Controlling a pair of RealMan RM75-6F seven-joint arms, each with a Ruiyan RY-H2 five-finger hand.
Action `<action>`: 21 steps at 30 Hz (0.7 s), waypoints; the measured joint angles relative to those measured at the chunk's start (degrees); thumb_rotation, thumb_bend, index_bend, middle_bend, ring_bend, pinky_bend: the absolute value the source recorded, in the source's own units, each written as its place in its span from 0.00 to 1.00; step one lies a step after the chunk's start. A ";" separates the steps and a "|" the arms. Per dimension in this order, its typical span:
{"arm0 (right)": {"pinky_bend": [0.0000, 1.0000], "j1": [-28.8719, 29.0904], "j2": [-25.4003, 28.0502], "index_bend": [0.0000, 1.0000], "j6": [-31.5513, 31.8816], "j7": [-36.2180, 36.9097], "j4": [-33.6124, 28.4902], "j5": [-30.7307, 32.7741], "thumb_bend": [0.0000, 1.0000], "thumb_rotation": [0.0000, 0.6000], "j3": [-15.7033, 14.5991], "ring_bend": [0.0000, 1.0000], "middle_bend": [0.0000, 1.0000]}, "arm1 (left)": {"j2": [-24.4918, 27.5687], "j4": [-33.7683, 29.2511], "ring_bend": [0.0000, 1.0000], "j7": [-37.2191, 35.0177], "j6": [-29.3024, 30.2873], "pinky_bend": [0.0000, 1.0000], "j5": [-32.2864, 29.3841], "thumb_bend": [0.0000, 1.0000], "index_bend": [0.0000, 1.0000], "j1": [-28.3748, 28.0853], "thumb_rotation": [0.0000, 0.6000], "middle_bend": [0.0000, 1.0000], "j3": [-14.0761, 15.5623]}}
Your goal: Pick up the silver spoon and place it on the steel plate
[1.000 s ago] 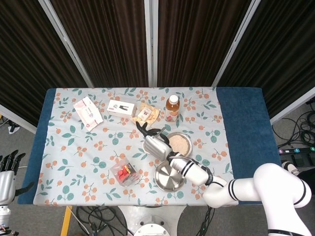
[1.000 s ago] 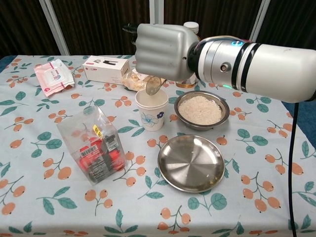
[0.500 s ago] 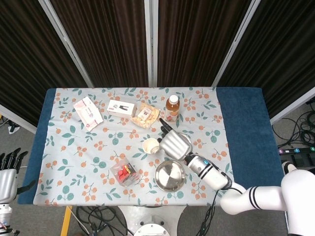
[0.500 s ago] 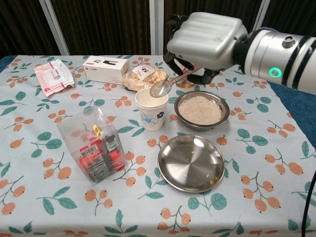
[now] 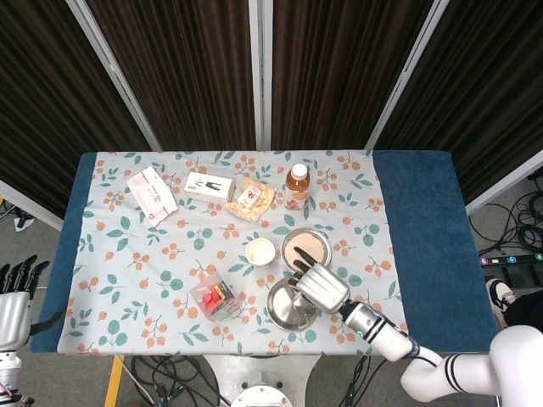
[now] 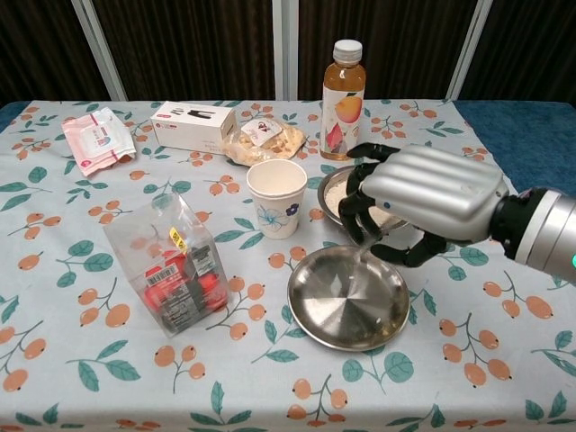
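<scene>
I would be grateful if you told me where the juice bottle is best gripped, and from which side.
Grip the juice bottle around its straight labelled body, below the narrower neck and cap. It stands upright, so a sideways wrap should hold it steady. Coming from its right looks best: the bowl of rice sits right in front of it and the snack bag lies to its left.

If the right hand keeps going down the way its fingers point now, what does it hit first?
Most likely the steel plate: the right hand hangs over its far rim, fingers curled downward. The rice bowl sits just behind, so depth is uncertain.
</scene>
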 measured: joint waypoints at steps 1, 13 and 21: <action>0.00 -0.38 -0.87 0.59 0.14 0.00 1.09 -0.63 0.28 1.00 -0.03 0.22 0.55 | -0.03 0.08 0.13 -0.10 0.02 0.05 0.02 0.07 0.21 0.00 1.00 0.18 0.00; 0.00 -3.34 -4.57 0.44 0.23 -0.29 6.11 -5.41 0.23 1.00 1.10 0.16 0.43 | -0.26 0.93 0.13 -1.16 -0.03 0.05 -0.12 0.07 0.21 0.16 1.00 0.18 0.07; 0.00 -5.03 -0.99 0.11 0.34 -1.82 2.31 -5.95 0.23 1.00 1.49 0.00 0.19 | -0.36 0.95 0.13 -1.05 0.13 0.05 0.25 0.07 0.21 0.10 1.00 0.18 0.15</action>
